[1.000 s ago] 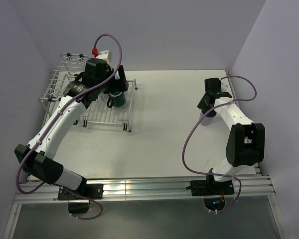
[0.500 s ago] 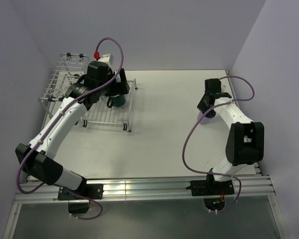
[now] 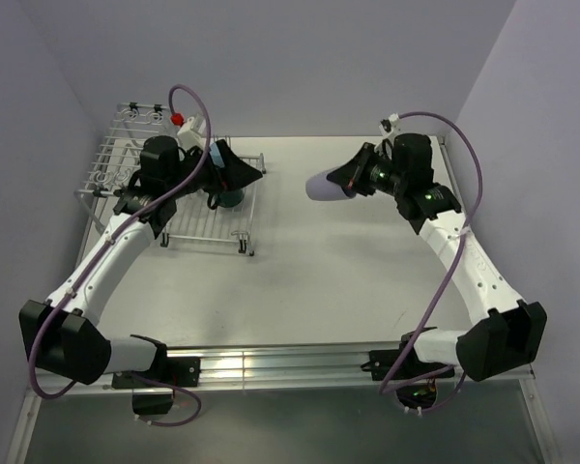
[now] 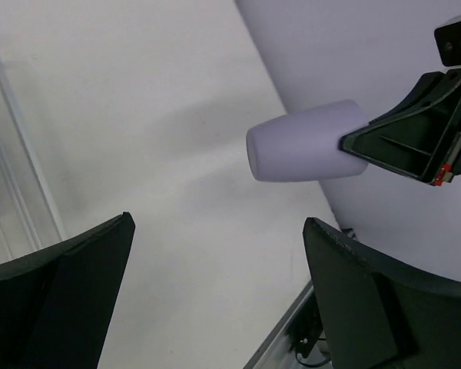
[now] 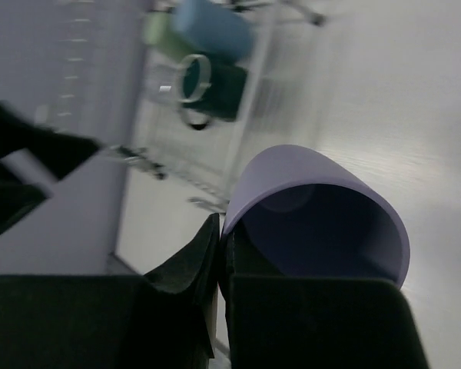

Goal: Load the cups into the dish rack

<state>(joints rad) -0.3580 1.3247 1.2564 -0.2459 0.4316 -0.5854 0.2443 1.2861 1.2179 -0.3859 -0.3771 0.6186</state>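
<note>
A white table (image 3: 319,280) fills the middle of the scene. Pale lavender walls (image 3: 367,58) stand at its far, left and right sides. A metal rail (image 3: 290,365) runs along its near edge.

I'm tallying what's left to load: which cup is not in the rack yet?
The lavender tumbler, held in the air by its rim in the right gripper. The dark green mug, light blue cup and pale green cup sit in the dish rack.
</note>
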